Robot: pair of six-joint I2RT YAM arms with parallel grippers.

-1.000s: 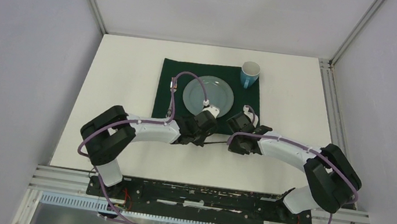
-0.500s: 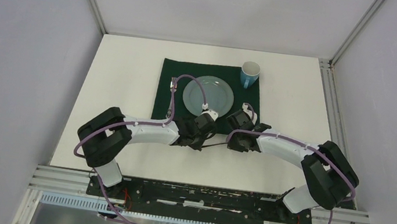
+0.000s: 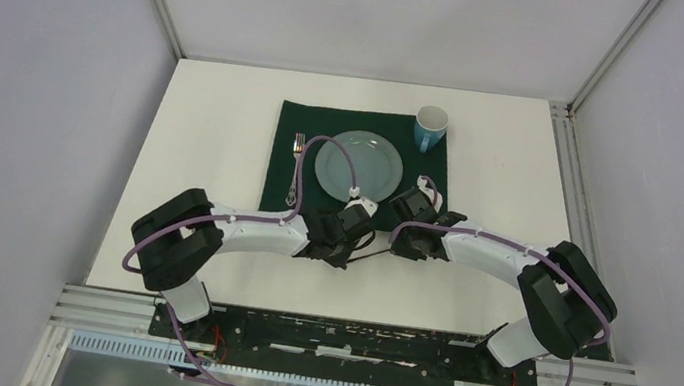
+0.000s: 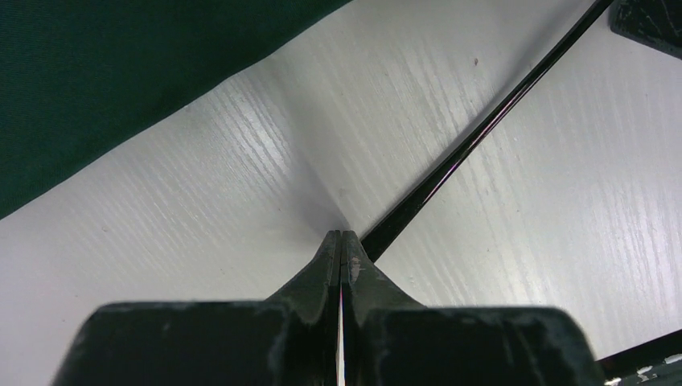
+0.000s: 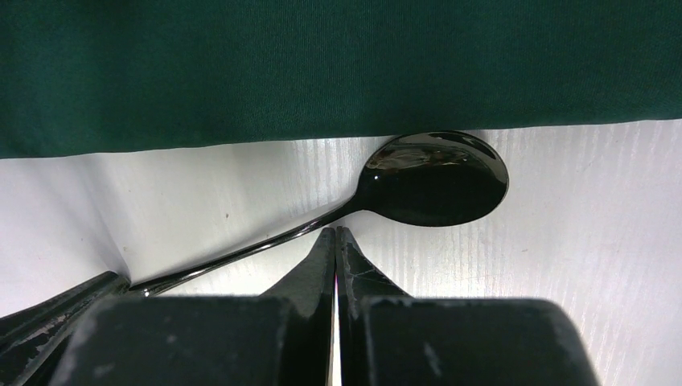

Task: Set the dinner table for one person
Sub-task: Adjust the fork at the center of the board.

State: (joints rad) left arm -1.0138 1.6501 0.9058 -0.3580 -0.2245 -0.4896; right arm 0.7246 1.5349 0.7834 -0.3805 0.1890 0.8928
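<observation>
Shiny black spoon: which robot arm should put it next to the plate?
Probably the right. The shiny black metal spoon lies just ahead of the shut right gripper, and the free green cloth beside the round grey plate is on its side.

1 plate point(image 3: 359, 164), 1 mug point(image 3: 430, 129), 1 fork point(image 3: 297, 169), 1 spoon point(image 5: 434, 178), 1 cloth point(image 3: 292, 125)

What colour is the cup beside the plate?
The cup is blue outside, pale inside; the top view shows it best.
</observation>
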